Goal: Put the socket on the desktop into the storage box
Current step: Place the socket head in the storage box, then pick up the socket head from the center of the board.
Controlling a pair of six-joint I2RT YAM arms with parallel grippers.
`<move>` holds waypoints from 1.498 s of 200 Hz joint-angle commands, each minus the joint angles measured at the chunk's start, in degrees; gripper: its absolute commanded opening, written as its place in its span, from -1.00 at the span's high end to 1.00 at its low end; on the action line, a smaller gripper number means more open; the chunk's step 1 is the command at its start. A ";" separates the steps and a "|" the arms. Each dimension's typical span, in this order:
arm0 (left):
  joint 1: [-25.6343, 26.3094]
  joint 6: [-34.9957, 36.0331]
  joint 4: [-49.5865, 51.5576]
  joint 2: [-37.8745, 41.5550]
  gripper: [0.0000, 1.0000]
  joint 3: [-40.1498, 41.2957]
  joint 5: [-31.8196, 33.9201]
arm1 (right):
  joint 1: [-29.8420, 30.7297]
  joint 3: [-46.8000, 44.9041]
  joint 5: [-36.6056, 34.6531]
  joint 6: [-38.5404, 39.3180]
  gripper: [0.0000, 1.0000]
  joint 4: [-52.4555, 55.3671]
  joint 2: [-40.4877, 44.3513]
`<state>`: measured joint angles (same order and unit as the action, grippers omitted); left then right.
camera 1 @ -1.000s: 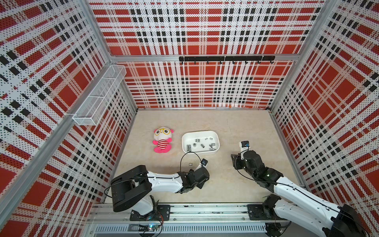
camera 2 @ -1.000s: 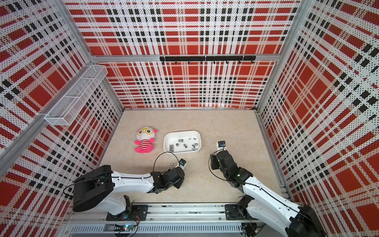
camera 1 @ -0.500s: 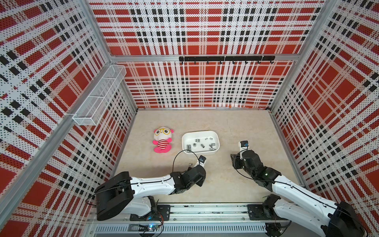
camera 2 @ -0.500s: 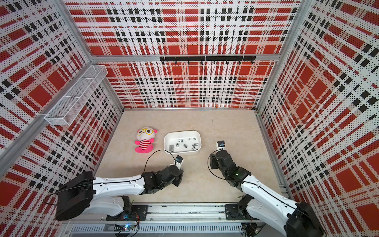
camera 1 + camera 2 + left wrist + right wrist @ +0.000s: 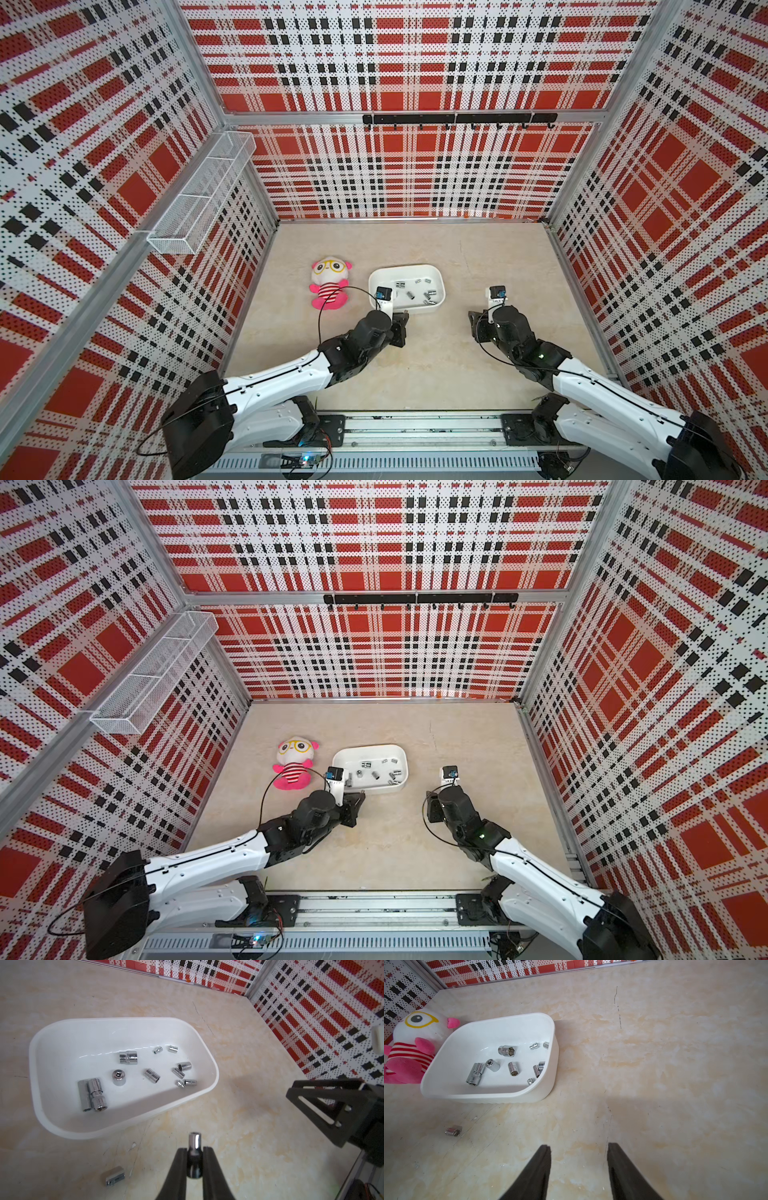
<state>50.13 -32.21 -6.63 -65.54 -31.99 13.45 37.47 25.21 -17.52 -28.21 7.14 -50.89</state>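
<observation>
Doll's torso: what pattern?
Red-and-white stripes on the doll, clearest in the right wrist view.

Mirror-bright chrome metal on the held socket (image 5: 195, 1141) and on the loose socket (image 5: 454, 1131) down on the desktop (image 5: 664, 1059). Same polished finish on the sockets (image 5: 128, 1057) inside the storage box (image 5: 124, 1019). Smooth white plastic there, glossy, streaked with highlights. Marble-patterned beige for the desktop: smooth, satin, finely scratched. Soft napped cloth on the plush doll (image 5: 409, 1053). Matt black on the fingers (image 5: 537, 1172) of the right gripper (image 5: 578, 1145). White-coated wire mesh for the wall basket (image 5: 199, 195).
</observation>
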 commanded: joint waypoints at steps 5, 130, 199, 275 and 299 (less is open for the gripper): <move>-3.72 -0.93 -3.40 -5.49 1.00 -6.68 -1.41 | -0.28 -1.04 -1.01 -0.56 -0.02 -0.98 2.02; -8.91 3.00 -2.17 -31.14 1.00 -20.90 -4.95 | -0.20 -1.21 2.86 -0.81 -0.08 -2.18 -0.42; -8.55 5.51 -1.60 -30.58 0.34 -21.37 -3.54 | -0.21 -1.24 3.13 -0.47 -0.12 -2.30 -0.43; 2.96 7.59 3.81 -19.69 0.02 -18.98 11.79 | -0.18 -1.84 3.30 0.27 -0.16 -3.06 0.46; 7.52 5.59 8.17 -18.11 0.07 -17.82 14.03 | -0.18 -2.07 3.22 0.72 -0.17 -3.65 -0.66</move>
<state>54.06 -25.47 -3.73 -85.36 -51.88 22.72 37.47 24.08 -14.15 -28.18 5.15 -51.09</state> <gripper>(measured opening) 0.472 0.584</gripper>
